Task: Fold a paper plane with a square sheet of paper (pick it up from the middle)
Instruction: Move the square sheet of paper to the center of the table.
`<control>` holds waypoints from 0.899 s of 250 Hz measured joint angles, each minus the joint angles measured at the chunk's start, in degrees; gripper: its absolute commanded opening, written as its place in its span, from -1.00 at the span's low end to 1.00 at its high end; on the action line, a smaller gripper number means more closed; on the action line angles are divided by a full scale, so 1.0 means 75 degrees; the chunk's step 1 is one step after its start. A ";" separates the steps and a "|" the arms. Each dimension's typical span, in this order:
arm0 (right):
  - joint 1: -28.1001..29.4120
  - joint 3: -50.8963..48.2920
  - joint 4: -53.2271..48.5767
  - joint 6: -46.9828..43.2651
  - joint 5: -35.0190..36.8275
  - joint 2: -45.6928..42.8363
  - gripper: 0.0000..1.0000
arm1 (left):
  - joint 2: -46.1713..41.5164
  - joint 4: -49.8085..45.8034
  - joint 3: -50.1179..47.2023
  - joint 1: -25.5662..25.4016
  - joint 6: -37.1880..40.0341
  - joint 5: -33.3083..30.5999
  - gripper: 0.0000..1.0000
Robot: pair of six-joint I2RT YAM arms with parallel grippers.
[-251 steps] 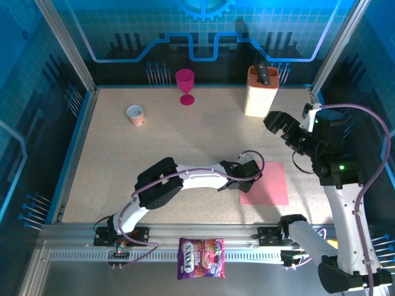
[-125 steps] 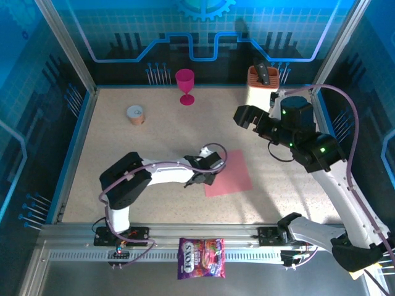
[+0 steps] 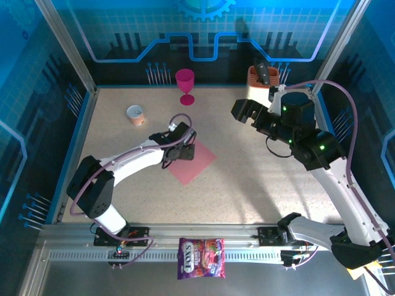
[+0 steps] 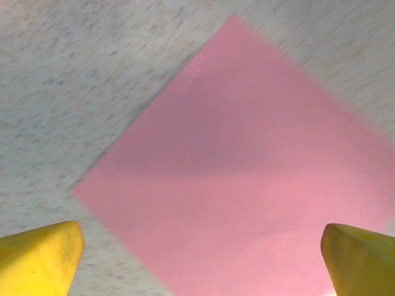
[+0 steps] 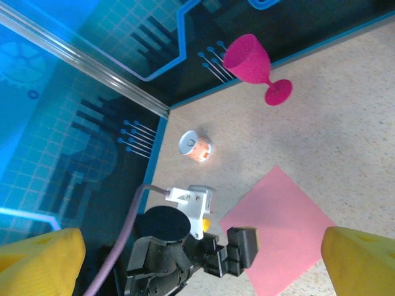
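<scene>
Square sheet of paper [image 3: 200, 164] now sits mid-frame, dragged over from lower right. Still unfolded; left tool [image 3: 185, 152] and right tool [image 3: 241, 112] both spread.

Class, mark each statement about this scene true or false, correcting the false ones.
1. The square sheet of paper lies flat and unfolded. True.
2. The left gripper is shut on the sheet. False: it is open over it.
3. The magenta goblet stands upright. True.
4. The right gripper holds the goblet. False: it is open, empty, apart from it.
5. The candy bag lies on the paper. False: it lies on the near rail.
</scene>
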 measured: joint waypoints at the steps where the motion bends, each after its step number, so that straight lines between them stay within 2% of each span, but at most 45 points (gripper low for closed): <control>1: 0.0000 0.0000 0.0006 0.0000 -0.0009 -0.0006 0.99 | 0.0003 -0.0006 0.0029 0.0000 -0.0038 0.0020 1.00; 29: 0.0000 0.0000 0.0204 0.0038 -0.0184 -0.0154 0.99 | 0.0291 -0.0224 0.0813 -0.0003 -0.0842 0.0458 1.00; 55: -0.0009 -0.0006 0.0423 0.0073 -0.0347 -0.0347 0.98 | 0.0877 -0.0420 0.1148 0.0000 -0.1192 0.0600 1.00; 94: -0.0149 -0.0204 0.0924 0.0297 -0.0787 -0.0650 0.99 | 0.1480 -0.0766 0.1169 0.0017 -0.1148 0.0644 1.00; 159: -0.0096 -0.0729 0.1600 0.0711 -0.1416 -0.0714 0.99 | 0.1536 -0.0994 0.1180 0.0440 -0.1148 0.0851 1.00; 199: 0.0050 -0.0889 0.1472 0.0501 -0.1338 -0.0638 0.99 | 0.1542 -0.0991 0.1180 0.0469 -0.2084 0.1285 1.00; 225: 0.0038 -0.1568 0.1408 0.0274 -0.1177 -0.0924 0.99 | 0.1571 -0.1145 0.1256 0.0347 -0.2990 0.1355 1.00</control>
